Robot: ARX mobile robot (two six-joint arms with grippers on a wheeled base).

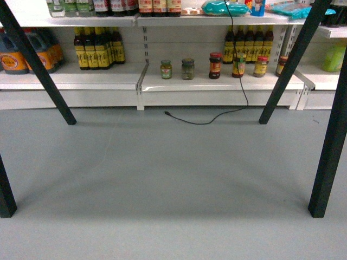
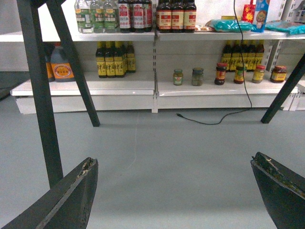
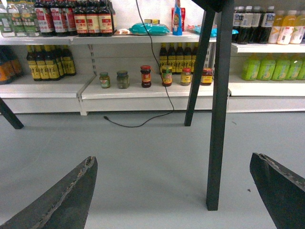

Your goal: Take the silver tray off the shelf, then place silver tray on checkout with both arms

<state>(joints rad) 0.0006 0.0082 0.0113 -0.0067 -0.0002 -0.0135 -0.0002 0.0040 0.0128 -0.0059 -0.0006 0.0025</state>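
The silver tray is out of view in all three views, and so is the checkout top. The shelf (image 1: 103, 79) is a row of white boards across the far side of a grey floor, loaded with bottles and jars; it also shows as the shelf (image 2: 128, 86) in the left wrist view and the shelf (image 3: 143, 91) in the right wrist view. My left gripper (image 2: 174, 160) is open, low over bare floor, with nothing between its fingers. My right gripper (image 3: 172, 159) is open too, also over floor. Neither gripper appears in the head view.
Slanted and upright black legs (image 1: 38, 62) (image 1: 295, 62) (image 1: 329, 157) stand between me and the shelf; one leg (image 3: 218, 109) is close ahead of the right gripper. A black cable (image 1: 209, 120) hangs down and trails on the floor. Small jars (image 1: 187, 69) stand on the lower board.
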